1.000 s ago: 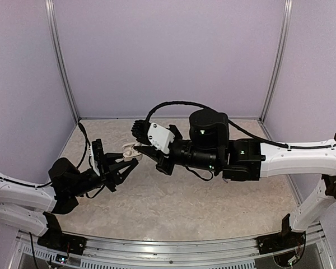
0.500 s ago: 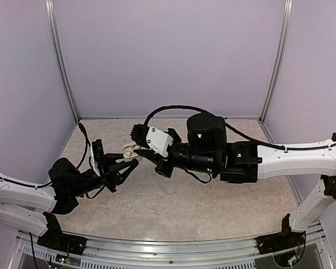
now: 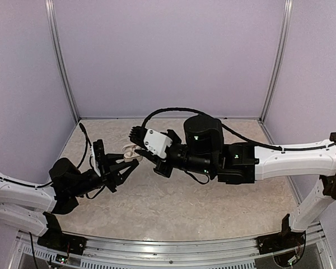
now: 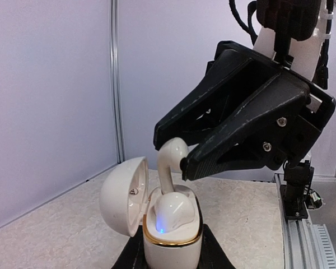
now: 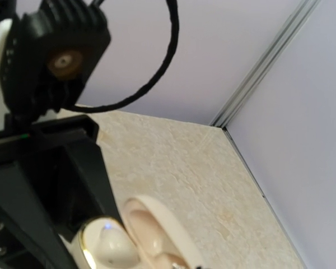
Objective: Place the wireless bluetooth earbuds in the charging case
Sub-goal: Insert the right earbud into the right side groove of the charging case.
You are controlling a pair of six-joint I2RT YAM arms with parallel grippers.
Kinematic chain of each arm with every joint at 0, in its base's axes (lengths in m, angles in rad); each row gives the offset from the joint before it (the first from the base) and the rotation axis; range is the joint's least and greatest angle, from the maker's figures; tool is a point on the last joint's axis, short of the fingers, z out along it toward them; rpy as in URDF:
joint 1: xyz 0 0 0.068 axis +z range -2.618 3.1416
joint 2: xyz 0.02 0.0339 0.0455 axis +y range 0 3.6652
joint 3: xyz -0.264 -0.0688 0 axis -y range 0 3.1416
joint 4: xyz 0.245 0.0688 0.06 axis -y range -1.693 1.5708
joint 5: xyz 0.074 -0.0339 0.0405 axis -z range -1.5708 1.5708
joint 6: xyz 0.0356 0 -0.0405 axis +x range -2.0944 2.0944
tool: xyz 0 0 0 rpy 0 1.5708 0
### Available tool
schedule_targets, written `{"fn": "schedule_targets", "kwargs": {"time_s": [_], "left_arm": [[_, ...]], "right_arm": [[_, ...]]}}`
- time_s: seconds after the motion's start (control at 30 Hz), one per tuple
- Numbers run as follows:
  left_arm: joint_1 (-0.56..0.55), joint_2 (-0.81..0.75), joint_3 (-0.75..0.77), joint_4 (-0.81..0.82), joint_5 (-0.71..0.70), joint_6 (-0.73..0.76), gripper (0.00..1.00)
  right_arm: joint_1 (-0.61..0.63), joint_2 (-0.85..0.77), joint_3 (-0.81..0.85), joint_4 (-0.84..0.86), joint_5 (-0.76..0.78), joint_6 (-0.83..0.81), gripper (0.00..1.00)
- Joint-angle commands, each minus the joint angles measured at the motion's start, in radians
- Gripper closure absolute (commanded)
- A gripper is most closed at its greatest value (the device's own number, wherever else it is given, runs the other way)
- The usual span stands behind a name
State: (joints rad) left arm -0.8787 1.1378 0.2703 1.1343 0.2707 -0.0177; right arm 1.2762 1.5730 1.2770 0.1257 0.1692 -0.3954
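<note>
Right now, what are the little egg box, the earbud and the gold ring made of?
The charging case: looks like glossy cream plastic; soft highlights on its rounded lid. The earbud: same smooth pale plastic, shiny along its stem. The ring around the case's mouth: gold-coloured, bright; metal or plated plastic, cannot tell.

I see a beige speckled table (image 3: 173,207) boxed in by plain lilac walls (image 3: 168,56). Two thin metal posts (image 3: 63,61) stand upright at its far corners, and a ribbed metal rail (image 3: 157,250) runs along its near edge.
</note>
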Motion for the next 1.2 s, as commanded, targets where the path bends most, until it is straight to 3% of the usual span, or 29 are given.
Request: {"fn": "schedule_targets", "kwargs": {"time_s": [0.0, 0.27, 0.63, 0.9, 1.17], "left_arm": [[-0.008, -0.016, 0.030, 0.022, 0.001, 0.013, 0.97], [-0.008, -0.016, 0.030, 0.021, -0.005, 0.013, 0.97], [-0.007, -0.019, 0.025, 0.024, -0.009, 0.012, 0.96], [-0.006, -0.010, 0.027, 0.035, -0.004, 0.009, 0.96], [-0.005, -0.004, 0.027, 0.037, 0.003, 0.004, 0.96]], "right_arm": [[0.003, 0.021, -0.001, 0.009, 0.033, -0.022, 0.90], [0.002, 0.025, 0.005, -0.018, -0.017, 0.000, 0.79], [0.002, 0.023, 0.008, -0.029, -0.027, 0.015, 0.72], [0.002, -0.003, 0.005, -0.030, -0.091, 0.017, 0.57], [0.002, -0.069, -0.023, -0.016, -0.167, 0.018, 0.52]]}}
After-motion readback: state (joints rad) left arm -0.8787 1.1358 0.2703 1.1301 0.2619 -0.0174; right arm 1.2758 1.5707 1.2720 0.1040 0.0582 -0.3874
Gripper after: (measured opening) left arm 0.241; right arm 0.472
